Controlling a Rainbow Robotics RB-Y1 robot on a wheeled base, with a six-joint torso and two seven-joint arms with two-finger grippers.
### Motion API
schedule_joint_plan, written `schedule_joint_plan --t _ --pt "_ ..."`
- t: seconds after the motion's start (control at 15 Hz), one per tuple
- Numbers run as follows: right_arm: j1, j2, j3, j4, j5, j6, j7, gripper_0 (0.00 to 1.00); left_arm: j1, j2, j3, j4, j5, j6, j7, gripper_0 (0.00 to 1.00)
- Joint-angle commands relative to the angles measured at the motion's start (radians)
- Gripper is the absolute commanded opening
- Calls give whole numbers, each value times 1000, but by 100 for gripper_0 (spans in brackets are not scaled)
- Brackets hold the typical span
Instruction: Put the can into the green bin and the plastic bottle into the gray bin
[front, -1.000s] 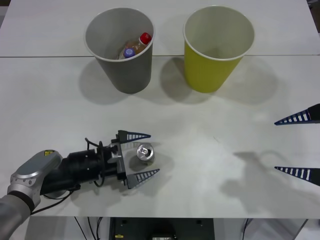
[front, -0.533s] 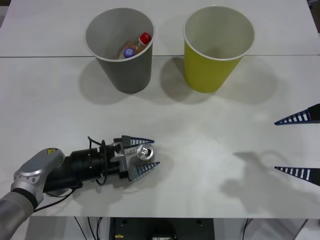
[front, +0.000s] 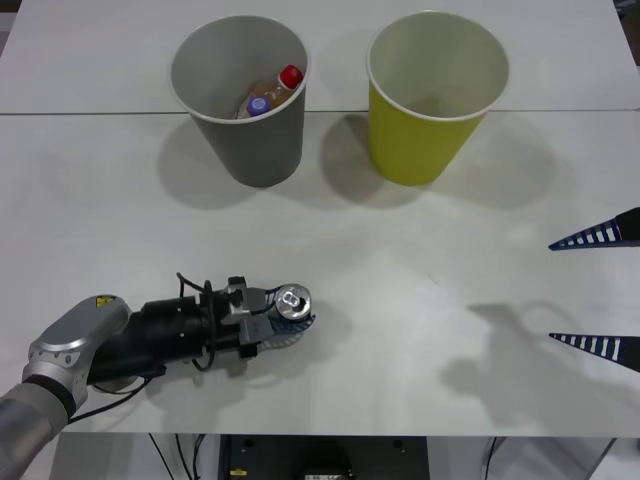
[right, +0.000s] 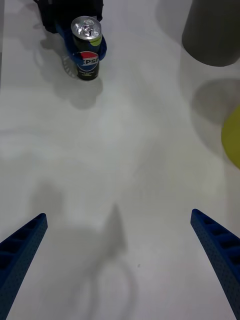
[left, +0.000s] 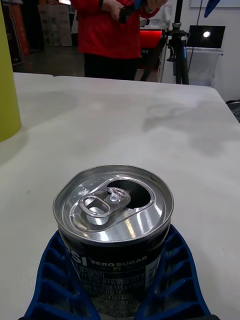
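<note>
The white desk (front: 420, 300) carries the gray bin (front: 240, 100) with bottles (front: 270, 92) inside and the green bin (front: 436, 95) beside it. Near the front edge, the left gripper (front: 283, 318) clamps the upright can (front: 291, 304). The right gripper (front: 600, 290) hangs wide open at the right.

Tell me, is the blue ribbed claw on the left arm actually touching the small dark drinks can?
Touching. In the left wrist view the left gripper's blue ribbed fingers press both sides of the small dark drinks can, with no gap.
</note>
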Motion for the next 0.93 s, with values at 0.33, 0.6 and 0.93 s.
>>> schedule_joint_plan --t 0.33,0.6,0.93 --pt "0 0 0 0 0 0 0 100 -28 74 1 -79 -51 7 181 1" --pt "0 0 0 0 0 0 0 100 -28 147 3 -263 -203 90 434 1" --pt "0 0 0 0 0 0 0 100 -27 192 46 -527 -497 136 845 3"
